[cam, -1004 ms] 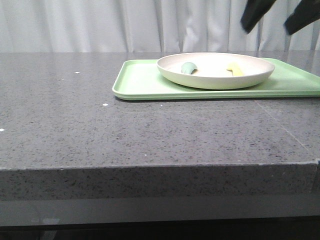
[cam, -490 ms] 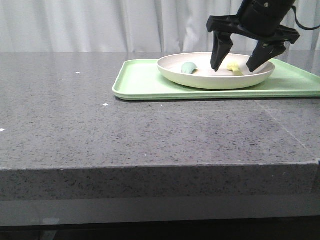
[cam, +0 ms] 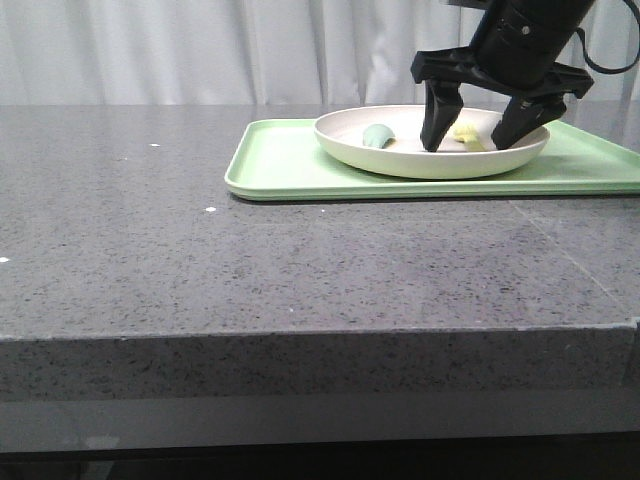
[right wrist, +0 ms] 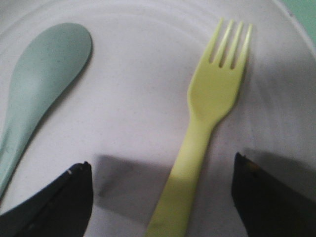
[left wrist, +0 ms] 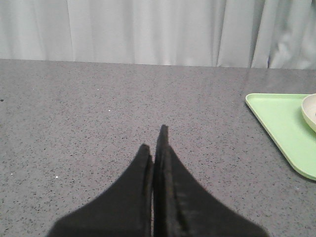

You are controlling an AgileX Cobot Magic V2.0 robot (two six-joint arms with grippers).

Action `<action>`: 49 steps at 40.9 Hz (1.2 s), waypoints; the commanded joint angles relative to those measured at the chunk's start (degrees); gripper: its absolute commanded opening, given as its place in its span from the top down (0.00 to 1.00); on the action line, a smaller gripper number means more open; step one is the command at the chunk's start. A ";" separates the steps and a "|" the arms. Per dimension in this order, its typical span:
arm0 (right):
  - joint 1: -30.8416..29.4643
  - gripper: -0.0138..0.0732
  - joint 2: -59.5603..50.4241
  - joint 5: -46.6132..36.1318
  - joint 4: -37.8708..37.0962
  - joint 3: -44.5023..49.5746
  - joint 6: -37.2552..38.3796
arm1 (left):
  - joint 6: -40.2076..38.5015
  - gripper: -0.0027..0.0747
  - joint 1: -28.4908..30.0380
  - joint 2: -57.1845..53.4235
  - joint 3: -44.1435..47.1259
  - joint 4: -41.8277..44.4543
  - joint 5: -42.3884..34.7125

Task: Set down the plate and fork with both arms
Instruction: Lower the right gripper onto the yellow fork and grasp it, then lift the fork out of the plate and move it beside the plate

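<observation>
The cream-white plate [cam: 400,158] sits on the light-green tray [cam: 290,160] at the far right of the table. The pale-yellow fork [cam: 468,136] lies inside the plate; in the right wrist view the fork [right wrist: 207,113] shows its tines and handle on the plate's floor [right wrist: 138,89]. My right gripper [cam: 470,138] is open, fingers down inside the plate, one on each side of the fork's handle; in its wrist view [right wrist: 163,170] the handle runs between the spread fingers. My left gripper [left wrist: 154,143] is shut and empty over bare table, outside the front view.
A teal-green spoon [cam: 377,136] lies in the plate's left half, also in the right wrist view [right wrist: 39,84]. The tray's corner [left wrist: 281,128] and the plate's rim [left wrist: 310,111] show in the left wrist view. White curtains hang behind the grey stone table [cam: 250,270].
My right gripper came down from above the plate into it and now straddles the fork, slightly lower than half a second ago. The plate, fork and spoon have not moved.
</observation>
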 commanded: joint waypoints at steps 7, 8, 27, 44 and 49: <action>-0.14 0.52 -2.95 -1.44 -0.18 -1.95 0.00 | -0.16 0.99 0.08 0.40 -1.62 -0.36 -4.58; -0.14 0.59 -2.95 -1.44 -0.18 -1.95 0.00 | -0.16 0.99 0.08 0.40 -1.62 -0.36 -4.58; -0.14 0.90 -3.38 0.56 -0.18 -4.67 -0.05 | -0.16 0.99 0.08 0.40 -1.62 -0.36 -4.58; -7.01 0.90 -8.59 2.80 -0.18 -6.97 -0.05 | -0.16 0.99 0.08 0.40 -1.62 -0.36 -4.58; -10.03 0.90 -7.94 4.57 -0.18 -6.97 -0.05 | -0.16 0.99 0.08 0.40 -1.62 -0.36 -4.58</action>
